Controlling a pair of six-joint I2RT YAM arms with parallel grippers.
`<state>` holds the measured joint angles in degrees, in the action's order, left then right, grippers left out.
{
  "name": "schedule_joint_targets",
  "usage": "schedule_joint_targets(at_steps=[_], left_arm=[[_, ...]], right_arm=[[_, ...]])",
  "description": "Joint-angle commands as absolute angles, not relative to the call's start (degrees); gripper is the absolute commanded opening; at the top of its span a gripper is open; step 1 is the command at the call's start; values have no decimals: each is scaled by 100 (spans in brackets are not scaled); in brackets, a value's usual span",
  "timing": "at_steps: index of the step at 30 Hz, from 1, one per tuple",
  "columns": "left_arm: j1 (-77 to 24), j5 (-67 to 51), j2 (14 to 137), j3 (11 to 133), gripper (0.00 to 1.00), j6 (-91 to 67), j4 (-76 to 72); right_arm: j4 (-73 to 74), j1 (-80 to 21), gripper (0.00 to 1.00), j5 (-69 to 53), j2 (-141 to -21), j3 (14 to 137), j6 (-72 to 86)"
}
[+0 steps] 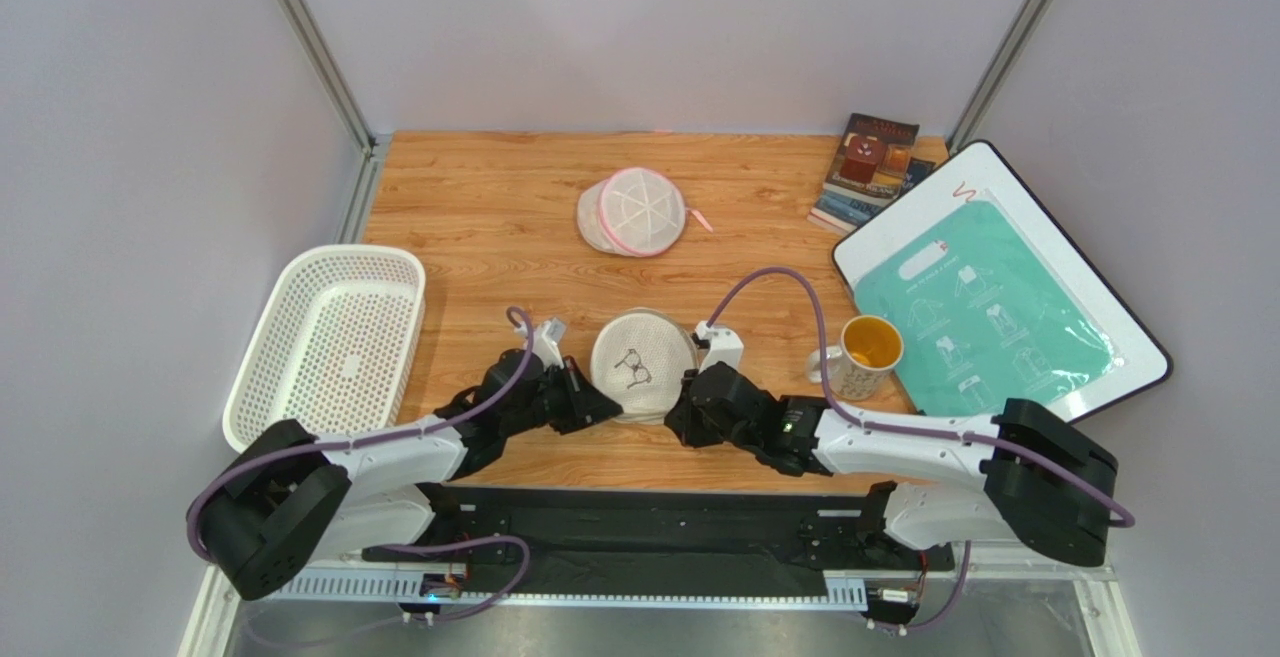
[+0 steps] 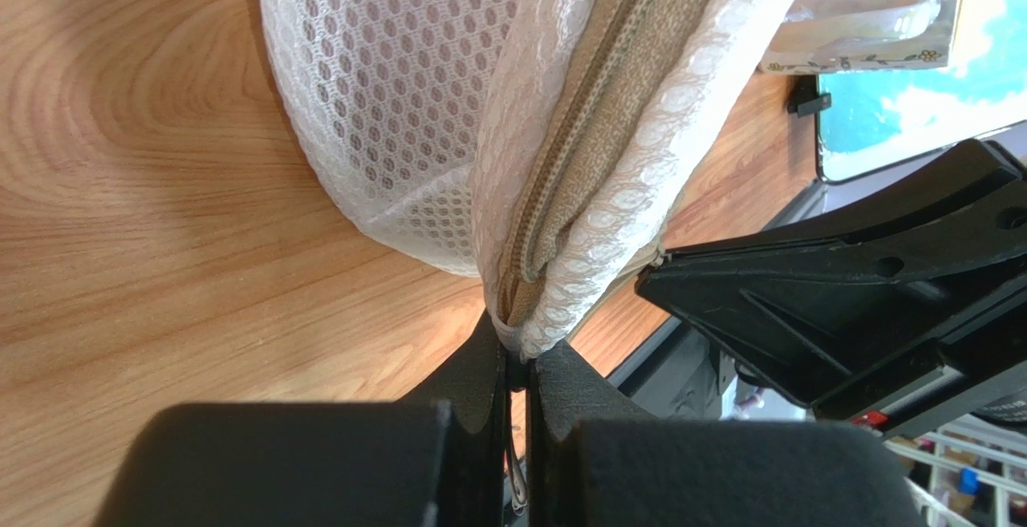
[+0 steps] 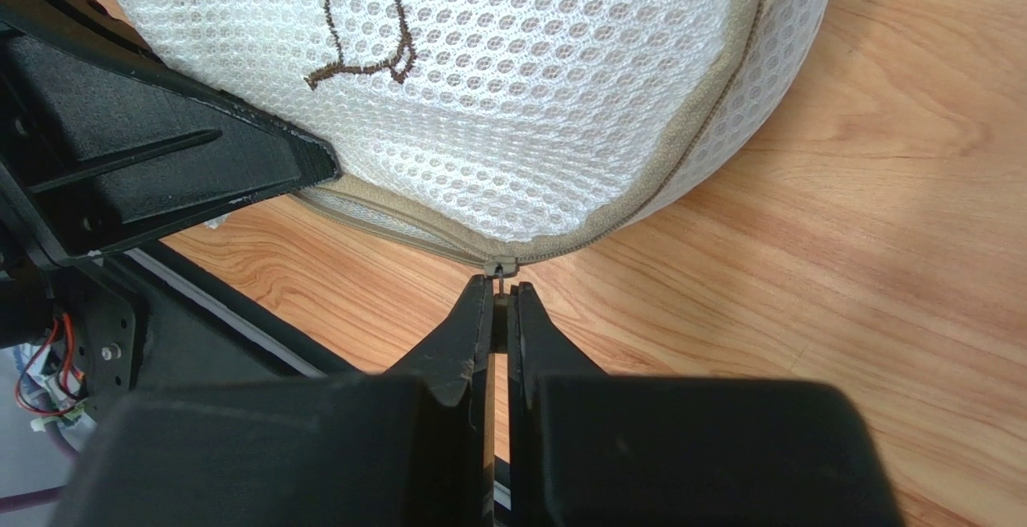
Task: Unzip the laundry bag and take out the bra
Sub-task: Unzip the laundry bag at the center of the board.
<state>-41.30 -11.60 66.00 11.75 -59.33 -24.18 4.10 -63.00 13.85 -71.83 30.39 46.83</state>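
Now: laundry bag (image 1: 643, 362) lies mid-table (image 1: 481, 222) toward the near edge, between both arms, pictogram up; zip (image 2: 603, 106) teeth meshed where visible; left gripper (image 2: 518, 365) pinched tight on the bag's rim fabric beside the zip; right gripper (image 3: 504, 301) clamped on the zip pull (image 3: 500, 267), fingers nearly touching; mug (image 1: 867, 353) stands right of the bag

Pale lilac walls (image 1: 661, 27) enclose a wood-grain table (image 1: 481, 215) — evenly lit, metal corner posts (image 1: 308, 35).
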Motion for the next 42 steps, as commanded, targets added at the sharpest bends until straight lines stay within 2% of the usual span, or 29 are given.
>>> schedule_joint_targets(at_steps=[1, 14, 30, 42], left_arm=[[-4131, -967, 6276, 1441, 0, -5546, -1969], [-3762, -1608, 5915, 1661, 0, -5063, -1284], [-3411, -2083, 5766, 1749, 0, -4606, -853], [-2980, -2478, 5827, 1986, 0, -4149, -414]], right_arm=[[501, -6328, 0, 1810, -6812, 2945, 4755], [756, -6249, 0, 2162, -6636, 2848, 4623], [870, -5494, 0, 1969, -6372, 2751, 4157], [861, -5335, 0, 1916, -6416, 2768, 3973]])
